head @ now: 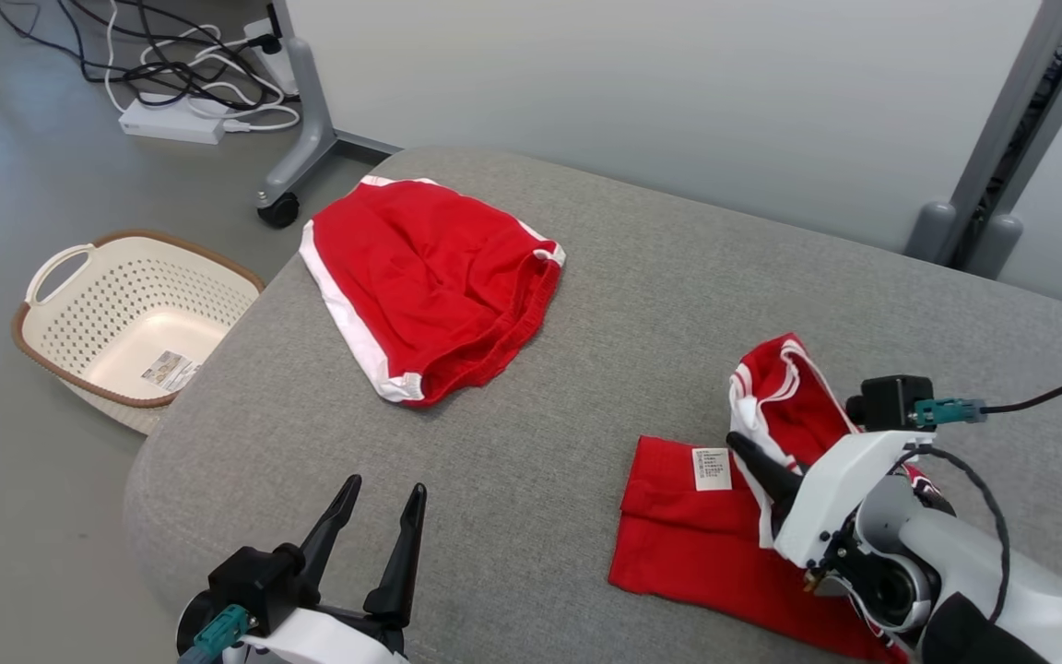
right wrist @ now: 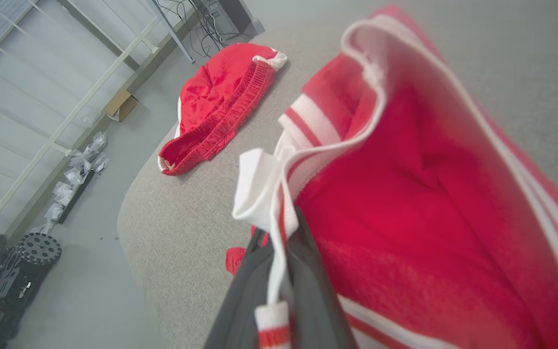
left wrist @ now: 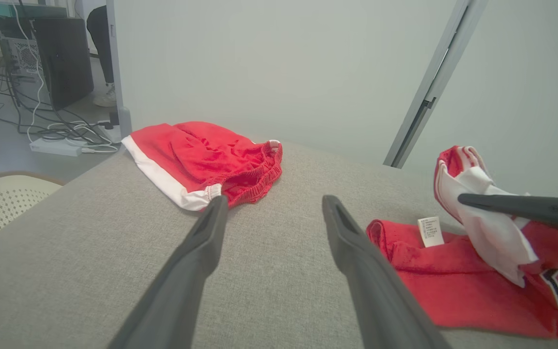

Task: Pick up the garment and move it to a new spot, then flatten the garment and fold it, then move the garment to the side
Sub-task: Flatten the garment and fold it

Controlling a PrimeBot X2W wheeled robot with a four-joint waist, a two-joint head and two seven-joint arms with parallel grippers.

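Note:
The garment (head: 688, 544) is red with white trim and lies at the right of the grey cushion (head: 586, 369). Its lower part is flat, with a white label (head: 712, 468) showing. My right gripper (head: 736, 443) is shut on the white-trimmed edge and holds that part lifted and bunched above the rest. The right wrist view shows the trim pinched between the dark fingers (right wrist: 308, 291) and the red cloth (right wrist: 429, 203) close up. My left gripper (head: 385, 486) stands open over bare cushion at the near left, apart from the garment (left wrist: 453, 286).
A second red garment, shorts with a white band (head: 430, 286), lies flat at the cushion's far left. A cream perforated basket (head: 52, 267) sits on the floor left of the cushion. Cables and a power strip (head: 171, 120) lie beyond it. Metal stand legs (head: 964, 231) rise behind.

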